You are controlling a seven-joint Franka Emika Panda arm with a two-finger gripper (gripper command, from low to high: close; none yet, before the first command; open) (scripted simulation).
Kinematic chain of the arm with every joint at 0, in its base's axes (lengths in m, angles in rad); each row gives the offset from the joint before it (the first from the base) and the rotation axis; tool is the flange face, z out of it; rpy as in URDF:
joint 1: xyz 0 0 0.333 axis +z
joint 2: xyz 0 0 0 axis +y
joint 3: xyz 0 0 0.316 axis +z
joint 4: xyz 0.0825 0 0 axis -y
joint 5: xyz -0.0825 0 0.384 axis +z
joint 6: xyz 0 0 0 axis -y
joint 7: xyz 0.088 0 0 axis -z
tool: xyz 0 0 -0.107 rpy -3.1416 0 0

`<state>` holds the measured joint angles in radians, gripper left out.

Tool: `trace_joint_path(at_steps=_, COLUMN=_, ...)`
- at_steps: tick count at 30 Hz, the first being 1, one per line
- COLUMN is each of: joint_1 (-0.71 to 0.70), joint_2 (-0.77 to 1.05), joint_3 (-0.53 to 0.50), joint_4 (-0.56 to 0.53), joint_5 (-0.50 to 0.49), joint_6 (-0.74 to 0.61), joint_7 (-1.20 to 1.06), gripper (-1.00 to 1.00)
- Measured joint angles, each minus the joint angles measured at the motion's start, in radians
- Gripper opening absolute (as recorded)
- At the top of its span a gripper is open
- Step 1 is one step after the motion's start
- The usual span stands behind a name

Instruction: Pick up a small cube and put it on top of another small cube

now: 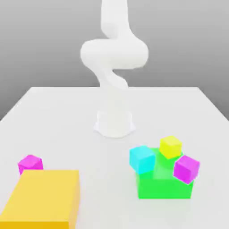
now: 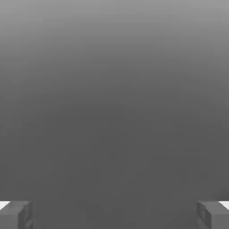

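I can see the magenta cube (image 1: 30, 164), partly hidden behind the orange block (image 1: 42, 194), at the exterior view's left.
Across to the exterior view's right, with the yellow cube (image 1: 170, 147), cyan cube (image 1: 142, 159) and purple cube (image 1: 186, 169) overlapping the green block (image 1: 164, 187); wide open at the claw (image 2: 114, 215).

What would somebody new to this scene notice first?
Probably the big orange-yellow block at the exterior view's lower left, with a pink cube beyond it. Next, likely the green block toward the right, with cyan, yellow and violet cubes clustered about it. The white arm rises behind, centre.
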<state>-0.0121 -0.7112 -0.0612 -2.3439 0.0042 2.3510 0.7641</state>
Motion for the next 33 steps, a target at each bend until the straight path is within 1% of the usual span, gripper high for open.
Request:
trace_joint_path(at_steps=10, joint_1=-0.071, joint_2=0.368, joint_3=-0.245, joint_4=-0.18, joint_5=0.044, joint_6=0.211, joint_7=-0.168, gripper=0.0)
trace_joint_path(at_steps=17, joint_1=-0.156, joint_2=0.625, joint_3=-0.376, joint_4=-0.303, joint_5=0.101, joint_6=0.355, joint_7=-0.302, gripper=0.0)
trace_joint_path(at_steps=21, joint_1=-0.245, joint_2=0.768, joint_3=-0.421, joint_4=-0.371, joint_5=0.122, joint_6=0.437, joint_7=-0.369, gripper=0.0)
trace_joint_path(at_steps=23, joint_1=-0.269, joint_2=0.829, joint_3=-0.396, joint_4=-0.374, joint_5=0.172, joint_6=0.478, joint_7=-0.416, gripper=0.0)
trace_joint_path(at_steps=25, joint_1=-0.297, joint_2=0.888, joint_3=-0.354, joint_4=-0.365, joint_5=0.246, joint_6=0.518, joint_7=-0.474, gripper=0.0)
trace_joint_path(at_steps=29, joint_1=-0.396, joint_2=1.0, joint_3=-0.222, joint_4=-0.338, joint_5=0.397, joint_6=0.597, joint_7=-0.588, gripper=0.0)
trace_joint_path(at_steps=30, joint_1=-0.427, joint_2=1.025, joint_3=-0.184, joint_4=-0.332, joint_5=0.425, joint_6=0.617, joint_7=-0.609, gripper=-1.0)
trace_joint_path(at_steps=33, joint_1=-0.427, joint_2=1.025, joint_3=-0.184, joint_4=-0.332, joint_5=0.425, joint_6=0.616, joint_7=-0.608, gripper=-1.0)
